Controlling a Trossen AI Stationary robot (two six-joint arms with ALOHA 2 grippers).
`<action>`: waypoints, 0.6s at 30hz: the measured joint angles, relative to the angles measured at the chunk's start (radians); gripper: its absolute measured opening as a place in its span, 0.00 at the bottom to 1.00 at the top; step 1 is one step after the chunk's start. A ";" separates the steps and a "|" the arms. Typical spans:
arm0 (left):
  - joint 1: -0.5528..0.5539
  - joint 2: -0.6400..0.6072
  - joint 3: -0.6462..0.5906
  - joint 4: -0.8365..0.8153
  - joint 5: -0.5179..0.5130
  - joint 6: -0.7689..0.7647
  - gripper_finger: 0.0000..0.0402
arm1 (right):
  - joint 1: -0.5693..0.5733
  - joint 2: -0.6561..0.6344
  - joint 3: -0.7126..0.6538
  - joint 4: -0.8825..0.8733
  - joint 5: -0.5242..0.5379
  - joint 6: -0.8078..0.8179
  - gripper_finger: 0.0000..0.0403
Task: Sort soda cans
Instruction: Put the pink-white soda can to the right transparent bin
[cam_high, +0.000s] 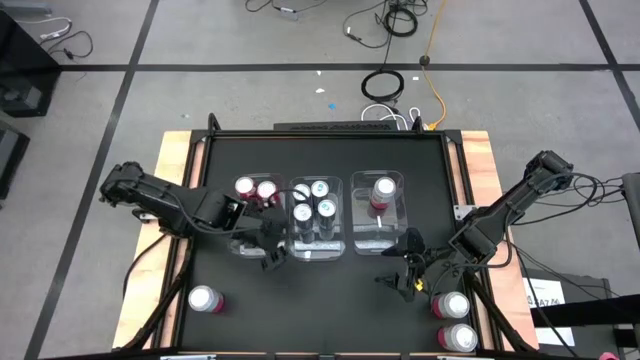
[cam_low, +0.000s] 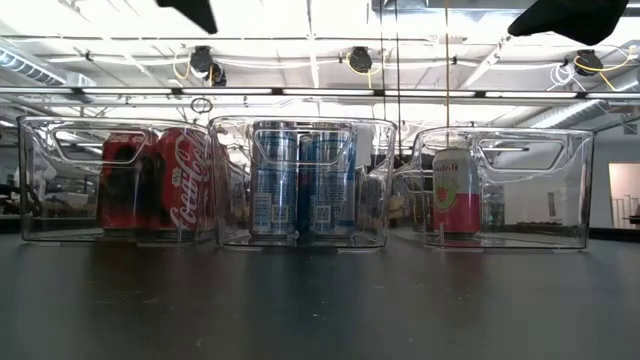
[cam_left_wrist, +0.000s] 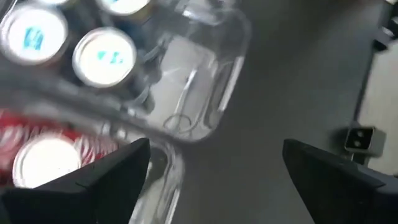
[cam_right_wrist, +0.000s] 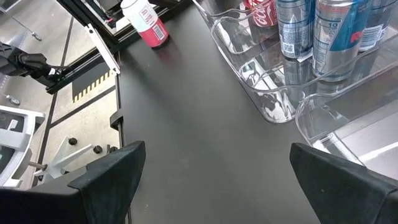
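High view: looking straight down, three clear bins stand side by side across the middle of the black table (cam_high: 320, 300). The left bin (cam_high: 256, 245) holds four red cans (cam_high: 257, 190), the middle bin (cam_high: 317, 250) holds four blue cans (cam_high: 313, 200), and the right bin (cam_high: 377, 240) holds one pink can (cam_high: 383, 189).
Loose cans: only this view shows all of them. One pink can (cam_high: 205, 299) stands alone near the table's front left corner; two more cans (cam_high: 454, 318) stand at the front right edge, one behind the other.
Left gripper: left gripper (cam_high: 268, 247) hovers over the front edge where the left and middle bins meet, fingers spread, holding nothing.
Right gripper: right gripper (cam_high: 400, 268) sits just in front of the right bin, beside the two front right cans, fingers spread and empty.
Low view: level with the tabletop, the bins show from the side with red, blue and pink cans inside; the loose cans do not appear, and only dark tips of the arms show at the upper edge.
Left wrist view: blurred silver can tops seen through the clear bin walls.
Right wrist view: the far pink can past open tabletop, and the empty front end of the middle bin.
Surroundings: cables (cam_high: 390, 60) lie on the floor behind the table.
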 joint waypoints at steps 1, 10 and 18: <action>-0.006 0.000 0.000 0.015 0.001 0.039 0.93 | 0.000 0.000 0.000 0.000 0.000 0.000 0.97; -0.032 0.001 0.000 0.124 0.123 0.191 0.93 | 0.000 0.000 0.000 -0.012 0.005 0.060 0.97; -0.092 0.001 0.000 0.197 0.126 0.199 0.93 | 0.004 0.033 0.155 -0.398 -0.006 0.356 0.97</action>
